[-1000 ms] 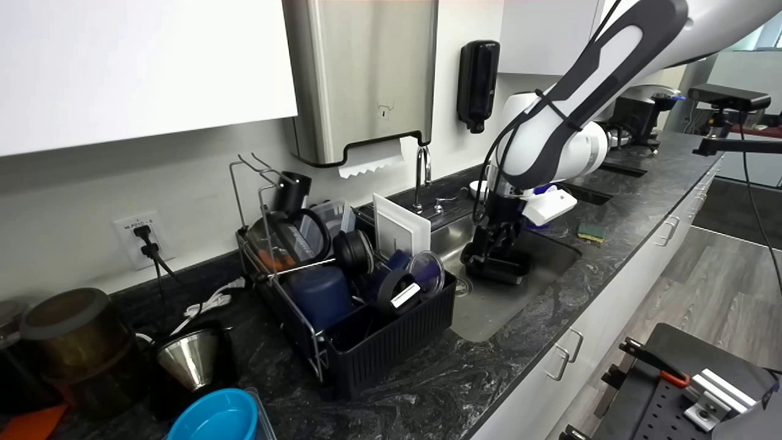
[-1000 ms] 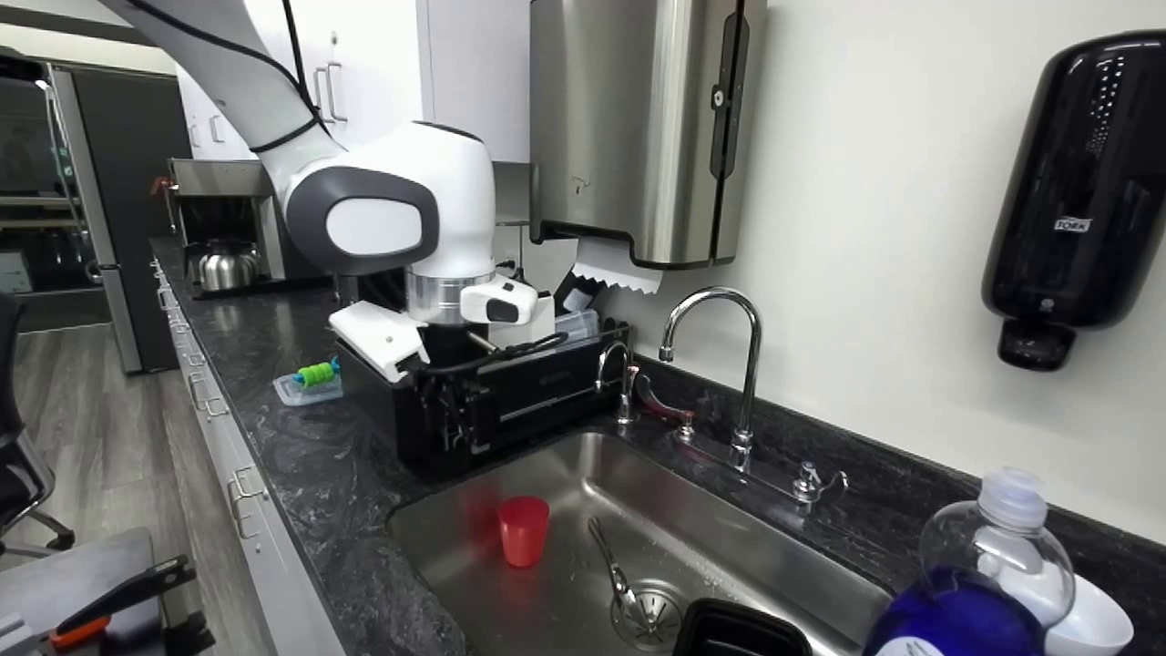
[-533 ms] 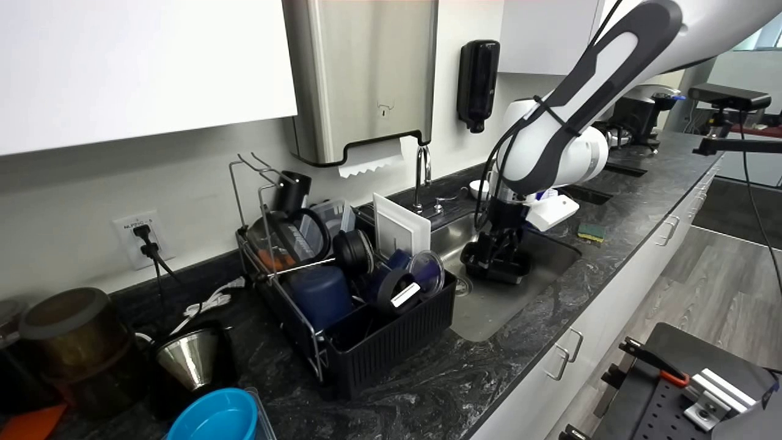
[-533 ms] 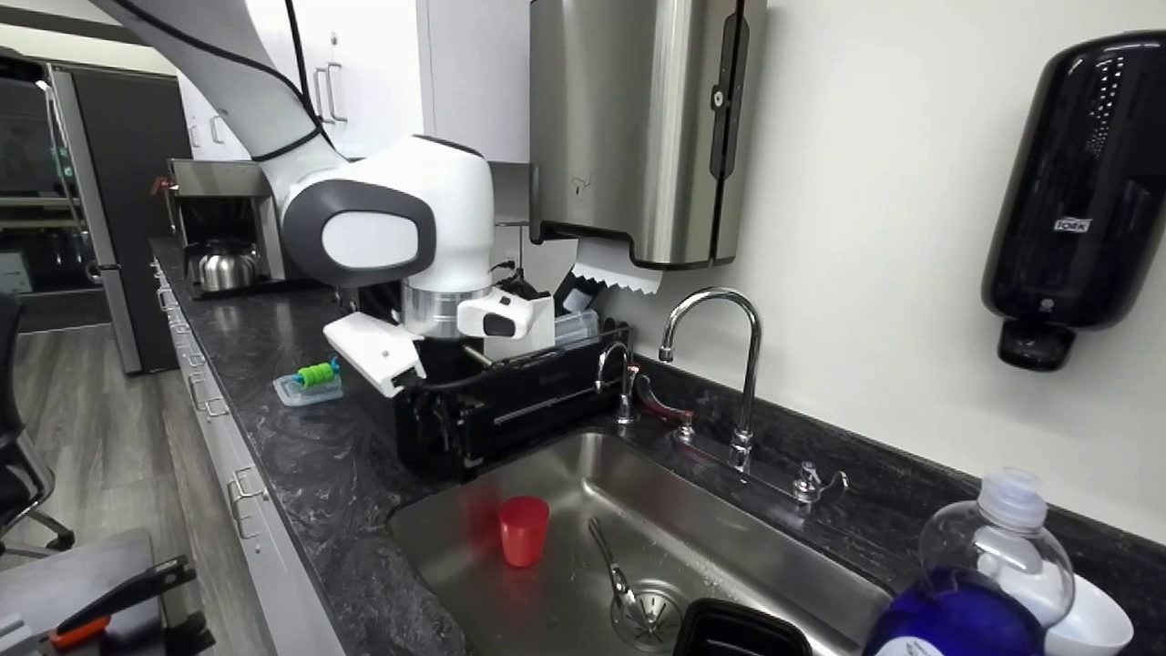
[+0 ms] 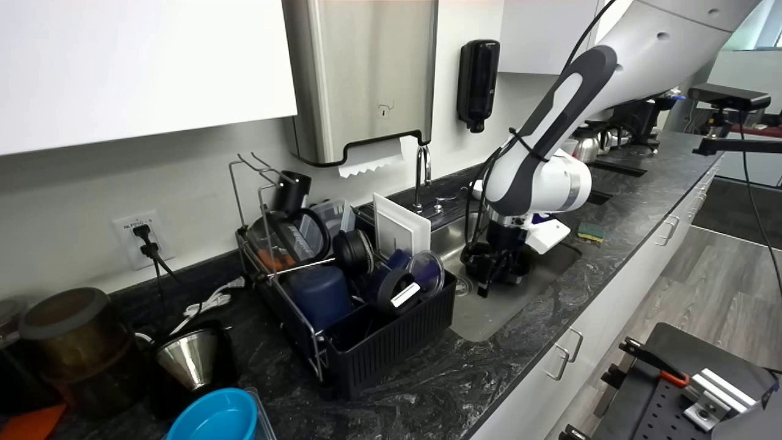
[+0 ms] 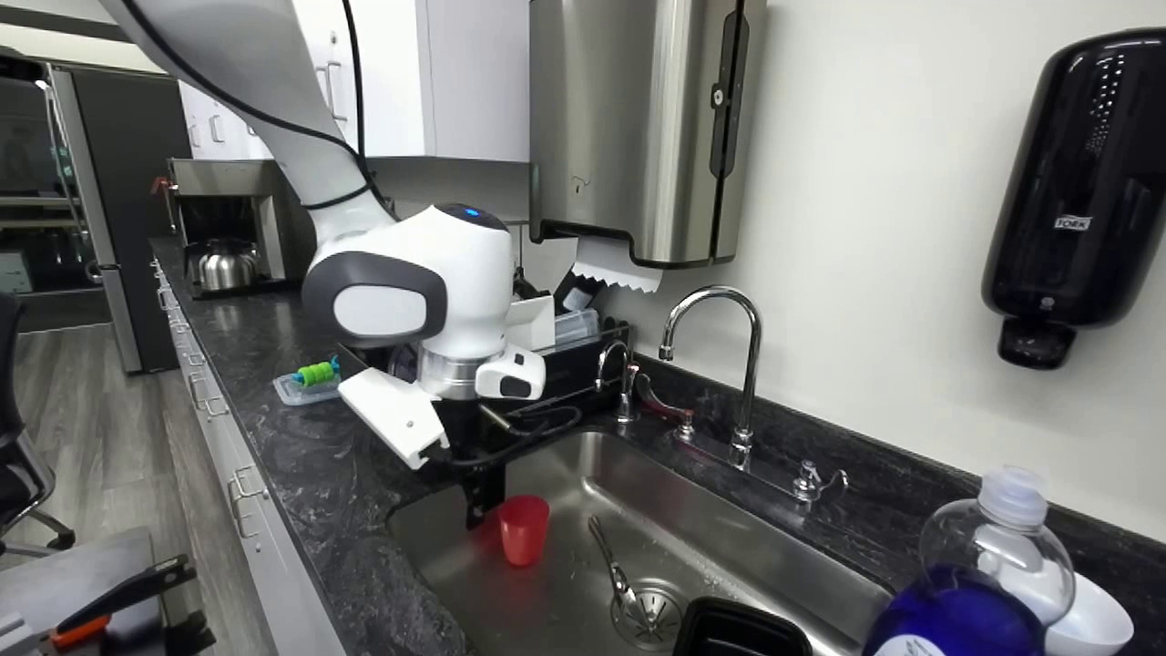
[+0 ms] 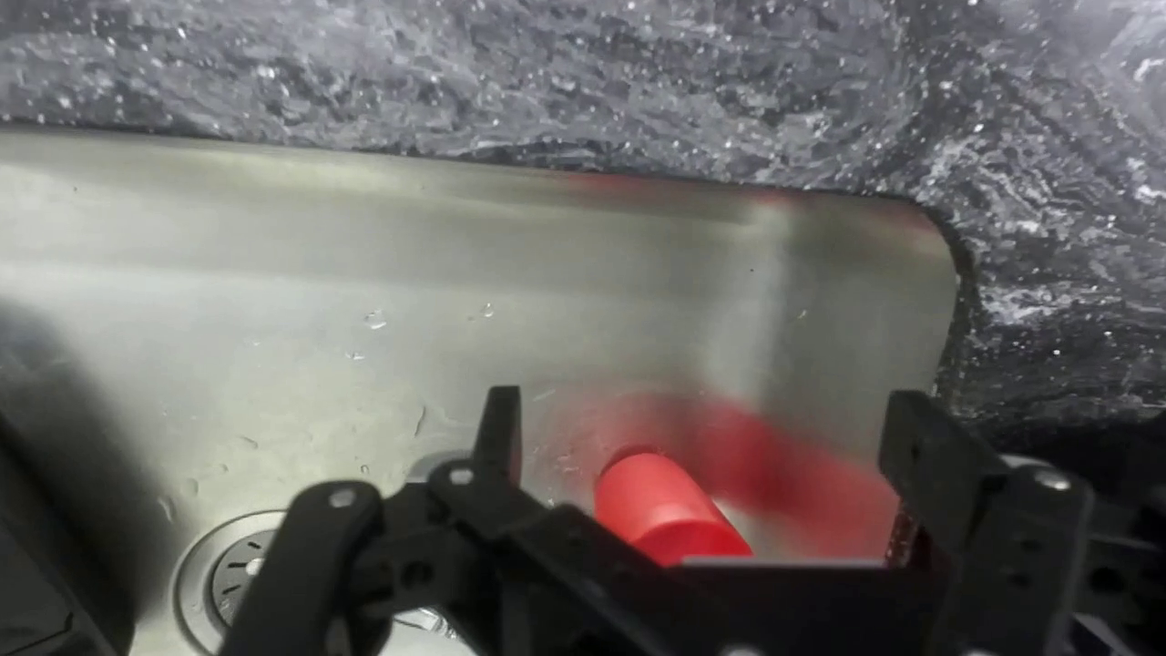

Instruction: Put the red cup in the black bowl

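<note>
The red cup point(image 6: 524, 533) stands upright in the sink, close to the end nearest the dish rack. It also shows in the wrist view point(image 7: 651, 501), partly covered by the gripper's lower parts. My gripper point(image 7: 701, 417) is open and empty, with its fingers apart on either side above the cup. In an exterior view the gripper point(image 6: 483, 501) hangs just behind the cup's rim, apart or touching, I cannot tell. The black bowl point(image 6: 740, 630) sits in the sink past the drain. Its edge also shows in the wrist view point(image 7: 50, 565).
The sink wall point(image 7: 364, 219) and counter edge surround the cup. A metal utensil point(image 6: 612, 565) lies by the drain point(image 6: 651, 620). A full dish rack point(image 5: 391, 342) stands beside the sink. Faucets point(image 6: 749, 364), a blue soap bottle point(image 6: 966, 610) and a white bowl point(image 6: 1098, 620) stand around it.
The arm has moved down, bringing the gripper close to the red cup. The cup and bowl have not moved.
</note>
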Motion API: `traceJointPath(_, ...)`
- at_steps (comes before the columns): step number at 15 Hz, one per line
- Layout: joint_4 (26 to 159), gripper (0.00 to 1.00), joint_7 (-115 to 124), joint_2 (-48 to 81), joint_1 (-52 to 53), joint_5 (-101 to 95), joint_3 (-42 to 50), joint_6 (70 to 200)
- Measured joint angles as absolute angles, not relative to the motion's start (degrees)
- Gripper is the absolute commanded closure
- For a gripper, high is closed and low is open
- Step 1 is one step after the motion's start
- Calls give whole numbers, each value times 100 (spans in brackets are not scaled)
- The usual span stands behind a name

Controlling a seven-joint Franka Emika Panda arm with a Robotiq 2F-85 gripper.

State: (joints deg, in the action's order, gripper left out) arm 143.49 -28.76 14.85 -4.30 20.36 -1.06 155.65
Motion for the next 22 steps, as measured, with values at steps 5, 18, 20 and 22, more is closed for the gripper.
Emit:
traceJointPath(5, 13766, 0, -2859, 2387, -711, 1966, -453, 15987)
traceJointPath(18, 12166, 0, -1453, 3851, -769, 1021, -591, 16497)
traceJointPath(20, 12064, 0, -1376, 3915, -771, 961, -591, 16497)
traceJointPath(22, 11993, 0, -1351, 4000, -775, 937, -580, 16497)
